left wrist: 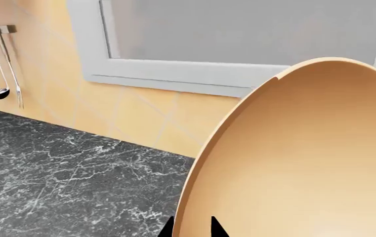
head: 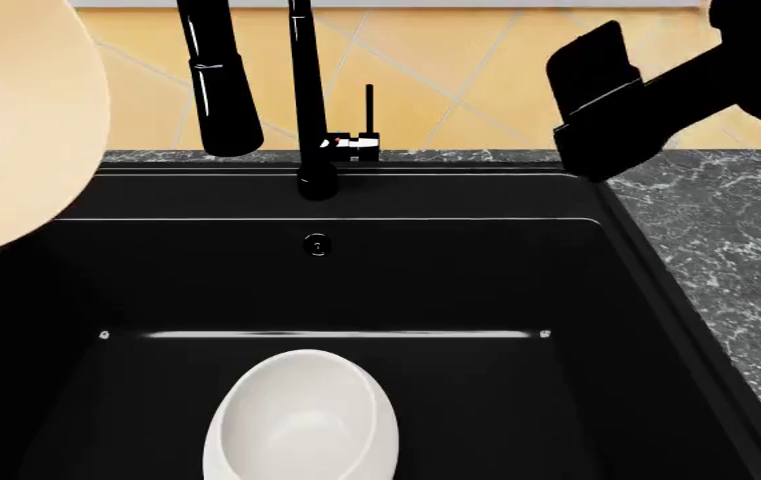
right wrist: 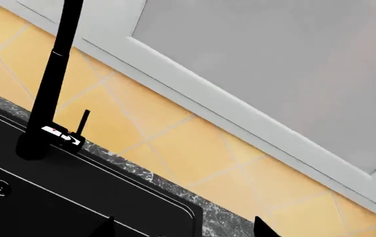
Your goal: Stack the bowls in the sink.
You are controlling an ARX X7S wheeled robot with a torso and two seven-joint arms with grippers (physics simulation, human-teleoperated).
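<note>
Left hand (left wrist: pixel 191 229): clenched on the rim of the tan bowl (left wrist: pixel 306 158), one dark fingertip showing either side of the rim in the left wrist view. The bowl is carried high at the left edge of the head view (head: pixel 13 120), above the sink's left side and well apart from the basin floor.

Right hand (right wrist: pixel 181 227): released and empty; two fingertips stand wide apart, with nothing between them. It is raised over the back right corner of the sink (head: pixel 700 330), near the grey marble counter (head: pixel 740 240).

White bowl (head: pixel 303 420): rests on the sink floor toward the front, roughly centred, well forward of the faucet (head: pixel 307 100).

Orientation: the tan bowl hangs tilted on edge, its opening turned sideways toward the wrist camera, not upward. The white bowl appears as an oval, its long axis running front to back, mouth up and tipped somewhat.

Handling note, as judgement: carry the tan bowl rightward and forward until centred over the white one, level its mouth upward, lower until it nests, then release.
</note>
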